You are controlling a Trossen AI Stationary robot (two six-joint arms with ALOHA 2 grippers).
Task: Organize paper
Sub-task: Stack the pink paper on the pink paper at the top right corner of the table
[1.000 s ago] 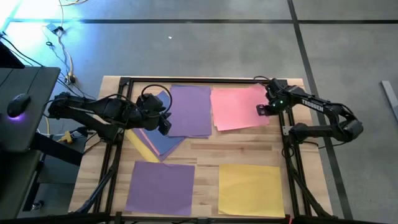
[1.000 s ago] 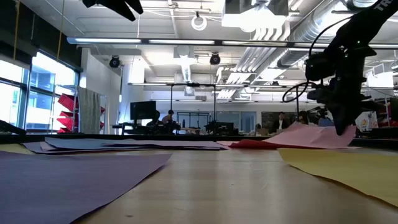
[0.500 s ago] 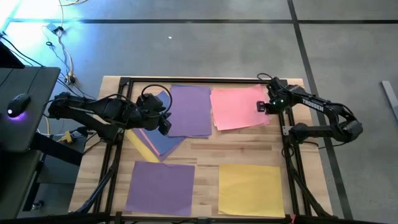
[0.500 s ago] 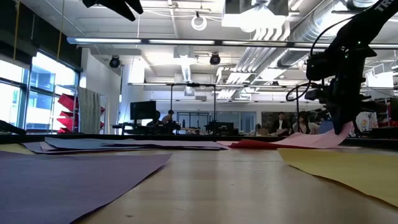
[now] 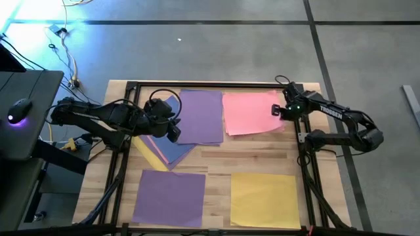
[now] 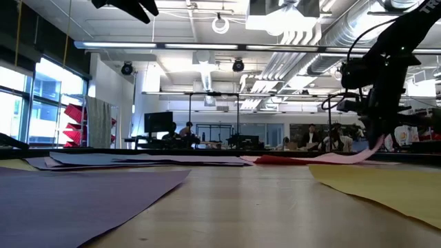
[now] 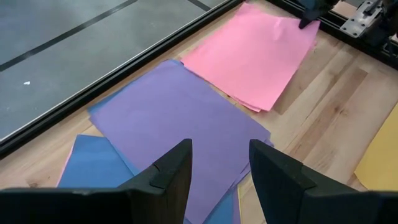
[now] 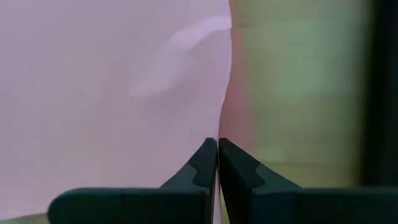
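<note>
Paper lies spread over the wooden table (image 5: 216,157): a pink sheet (image 5: 251,113) at the far right, a purple sheet (image 5: 200,115) just beside it on the left, a blue sheet (image 5: 172,149) and a yellow strip (image 5: 148,155) poking out from under that purple one, and nearer the front a second purple sheet (image 5: 170,196) and a yellow sheet (image 5: 264,200) lying apart from each other. The right gripper (image 5: 277,110) sits at the right edge of the pink sheet, its fingers (image 8: 205,167) pressed together on that edge; in the low view the edge curves slightly up off the table to meet the gripper. The left gripper (image 7: 219,163) hovers over the left side of the far purple sheet, near the blue one, its fingers (image 7: 174,168) parted with a gap between them and nothing held.
</note>
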